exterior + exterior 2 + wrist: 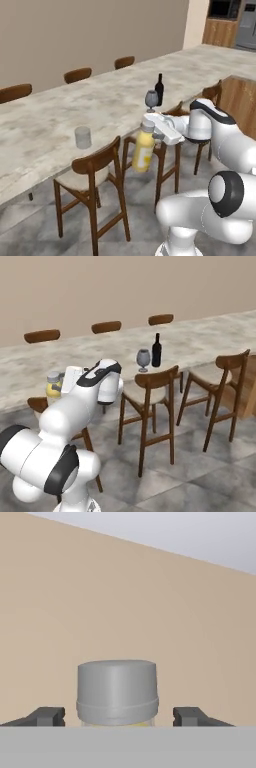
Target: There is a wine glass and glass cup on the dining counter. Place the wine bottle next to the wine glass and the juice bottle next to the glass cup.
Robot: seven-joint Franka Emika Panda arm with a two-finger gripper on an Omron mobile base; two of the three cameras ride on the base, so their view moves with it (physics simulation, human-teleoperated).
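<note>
The dining counter (60, 112) is a long slab of pale marbled stone running ahead of the gripper (150, 131) and off to both sides of it. On it, forward and to the left of the gripper, the glass cup (83, 137) stands upright near the counter's near edge. Beyond the gripper and slightly to its right, the wine glass (151, 99) and the wine bottle (159, 89) stand upright just beside each other.

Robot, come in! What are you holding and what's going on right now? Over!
Fingers either side of the juice bottle, carried upright off the dining counter. Glass cup waits on it. Wine bottle already beside wine glass. Chair stands below.
</note>
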